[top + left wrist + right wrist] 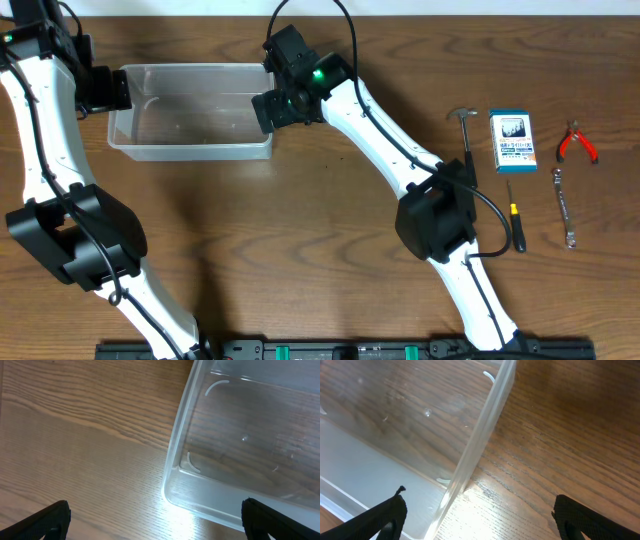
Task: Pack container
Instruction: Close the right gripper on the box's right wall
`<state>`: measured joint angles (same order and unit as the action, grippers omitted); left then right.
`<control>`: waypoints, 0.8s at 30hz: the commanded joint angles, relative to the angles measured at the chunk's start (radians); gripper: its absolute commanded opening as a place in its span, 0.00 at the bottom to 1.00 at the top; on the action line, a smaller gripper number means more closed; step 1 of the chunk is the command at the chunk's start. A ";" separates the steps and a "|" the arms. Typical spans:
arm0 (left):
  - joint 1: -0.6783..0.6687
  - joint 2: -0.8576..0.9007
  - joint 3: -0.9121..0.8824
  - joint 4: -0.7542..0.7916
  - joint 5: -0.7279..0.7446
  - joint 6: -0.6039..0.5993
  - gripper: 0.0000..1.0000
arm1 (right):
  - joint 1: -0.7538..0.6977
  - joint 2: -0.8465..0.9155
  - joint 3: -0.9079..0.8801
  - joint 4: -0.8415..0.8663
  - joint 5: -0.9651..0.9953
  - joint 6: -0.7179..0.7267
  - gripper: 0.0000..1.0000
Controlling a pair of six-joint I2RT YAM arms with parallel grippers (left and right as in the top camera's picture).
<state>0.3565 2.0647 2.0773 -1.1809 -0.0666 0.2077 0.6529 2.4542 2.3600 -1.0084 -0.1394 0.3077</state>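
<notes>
Right hand (479, 501) agape — astride container (489, 417) wall

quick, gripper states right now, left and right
left gripper: open, above the container rim, holding nothing
right gripper: open, straddling the opposite rim, holding nothing

No legible text, even on box (512, 138).

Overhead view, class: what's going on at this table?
The clear tub is empty. The left gripper is open at its left end, the right gripper open over its right wall; neither holds anything. The hammer, screwdriver, wrench, pliers and small box lie unpacked to the right.
</notes>
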 commanded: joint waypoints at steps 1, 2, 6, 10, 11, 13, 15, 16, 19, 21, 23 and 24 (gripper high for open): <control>0.002 0.006 0.010 -0.002 0.003 0.009 0.98 | -0.005 0.034 0.013 -0.004 0.001 0.011 0.96; 0.002 0.006 0.010 -0.002 0.003 0.009 0.98 | -0.005 0.039 0.013 -0.005 0.001 0.011 0.96; 0.002 0.006 0.010 -0.002 0.003 0.009 0.98 | -0.005 0.044 0.013 -0.003 0.001 0.011 0.96; 0.002 0.006 0.010 -0.002 0.003 0.009 0.98 | -0.005 0.047 0.013 0.001 0.001 0.011 0.95; 0.002 0.006 0.010 -0.002 0.003 0.009 0.98 | -0.005 0.048 0.013 0.002 0.001 0.011 0.93; 0.002 0.006 0.010 -0.002 0.003 0.009 0.98 | -0.005 0.051 0.013 0.003 0.001 0.011 0.87; 0.002 0.006 0.010 -0.002 0.003 0.009 0.98 | -0.005 0.052 0.013 0.003 0.001 0.011 0.82; 0.002 0.006 0.010 -0.002 0.003 0.009 0.98 | -0.005 0.052 0.013 0.003 0.001 0.011 0.82; 0.002 0.006 0.010 -0.002 0.003 0.009 0.98 | -0.005 0.052 0.013 0.004 0.001 0.011 0.75; 0.002 0.006 0.010 -0.001 0.003 0.009 0.98 | -0.005 0.052 0.013 0.004 0.001 0.011 0.70; 0.002 0.006 0.010 -0.002 0.003 0.009 0.98 | -0.004 0.053 0.013 0.004 0.001 0.011 0.65; 0.002 0.006 0.010 -0.002 0.003 0.009 0.98 | -0.004 0.053 0.013 0.005 0.001 0.011 0.64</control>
<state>0.3565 2.0647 2.0773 -1.1805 -0.0666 0.2077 0.6529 2.4874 2.3600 -1.0046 -0.1417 0.3145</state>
